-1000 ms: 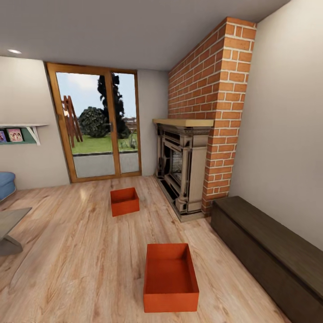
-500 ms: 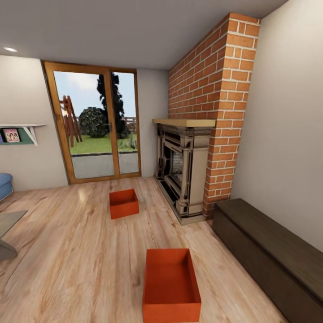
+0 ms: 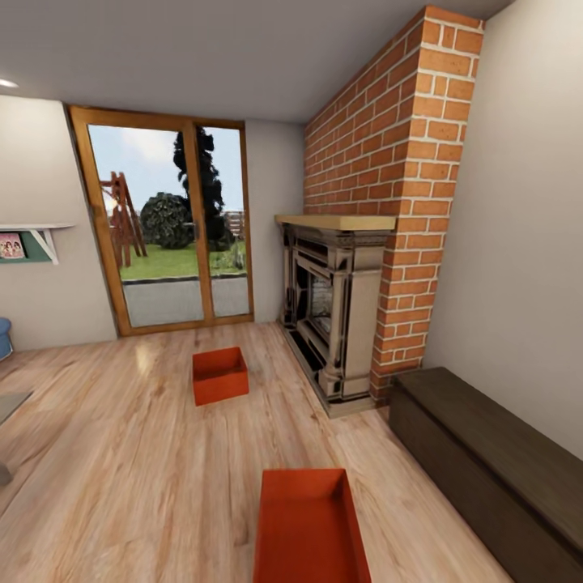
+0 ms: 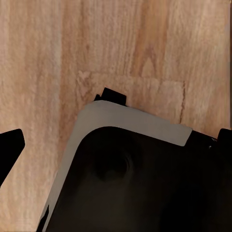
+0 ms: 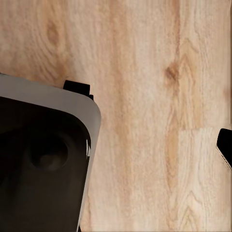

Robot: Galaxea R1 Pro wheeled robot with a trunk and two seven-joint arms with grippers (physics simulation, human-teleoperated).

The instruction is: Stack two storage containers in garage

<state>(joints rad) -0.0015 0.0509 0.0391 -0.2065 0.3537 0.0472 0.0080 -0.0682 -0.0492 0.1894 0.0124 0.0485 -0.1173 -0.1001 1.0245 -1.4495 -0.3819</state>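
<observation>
Two bins on the living room floor

The near storage container (image 3: 312, 530) lies before the fireplace (image 3: 332, 312), the far storage container (image 3: 219, 376) toward the glass doors (image 3: 166, 227). Whether my tools are apart, I cannot tell.

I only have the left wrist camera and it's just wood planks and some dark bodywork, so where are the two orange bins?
Observer: One storage container sits on the wood floor straight ahead of the robot, low in the head view and cut off by the picture's bottom edge.
Operator: And the second one?
Observer: The other container lies farther ahead and a little left, apart from the first, toward the glass doors.
Operator: Anything to mind on the right side?
Observer: A long dark chest runs along the right wall, just past the brick fireplace.
</observation>
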